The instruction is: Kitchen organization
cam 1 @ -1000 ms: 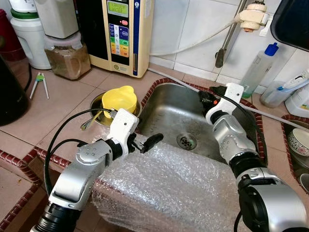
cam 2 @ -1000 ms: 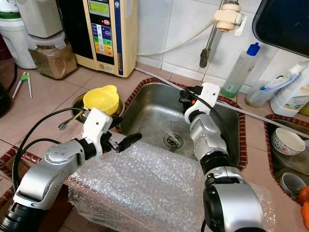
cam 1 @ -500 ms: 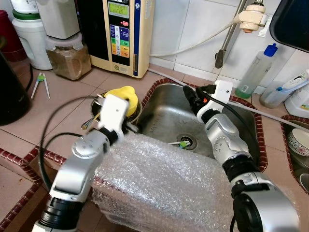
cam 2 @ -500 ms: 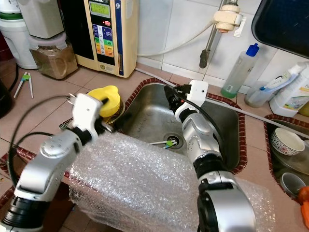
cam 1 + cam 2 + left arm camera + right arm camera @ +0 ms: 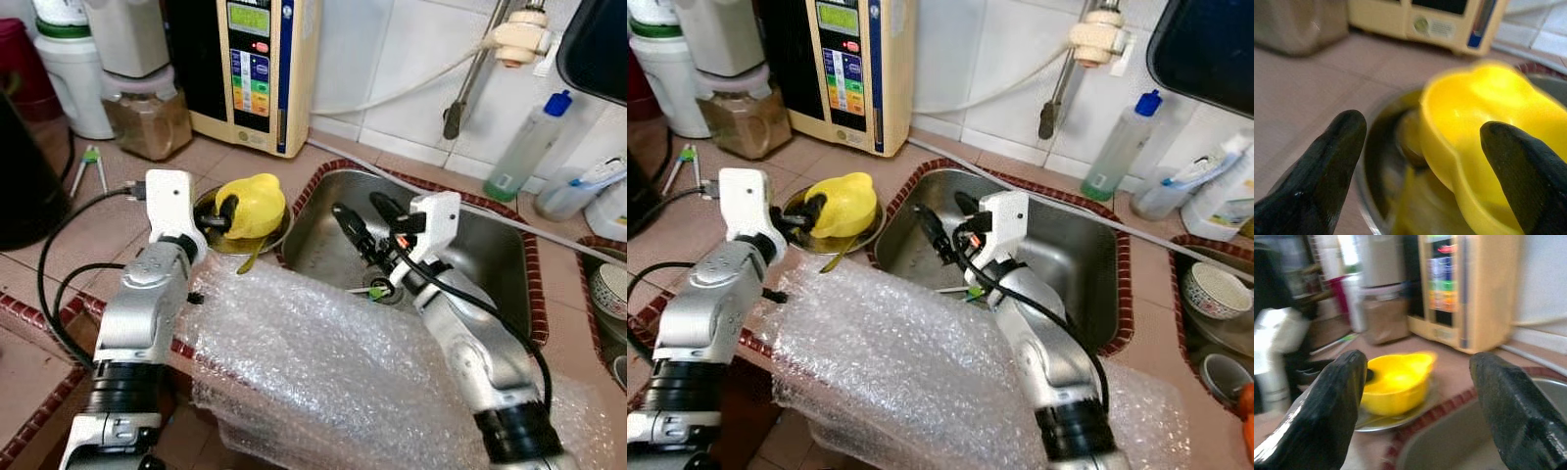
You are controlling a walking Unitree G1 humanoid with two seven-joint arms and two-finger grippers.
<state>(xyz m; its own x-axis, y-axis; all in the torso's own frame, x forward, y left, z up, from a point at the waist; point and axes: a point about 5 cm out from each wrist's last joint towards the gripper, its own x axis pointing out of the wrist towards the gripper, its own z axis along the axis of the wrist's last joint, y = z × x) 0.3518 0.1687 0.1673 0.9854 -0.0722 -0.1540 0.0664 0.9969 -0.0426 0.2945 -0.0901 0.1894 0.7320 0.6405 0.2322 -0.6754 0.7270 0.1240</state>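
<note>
Left gripper [image 5: 223, 213]: released, fingers spread at yellow cup [image 5: 252, 204] in metal bowl [image 5: 266, 238]. Right gripper [image 5: 364, 223]: released, held over sink [image 5: 490, 257].

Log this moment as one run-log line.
left gripper: open, at yellow cup in metal bowl | right gripper: open, above sink | bubble wrap: draped over counter edge
</note>
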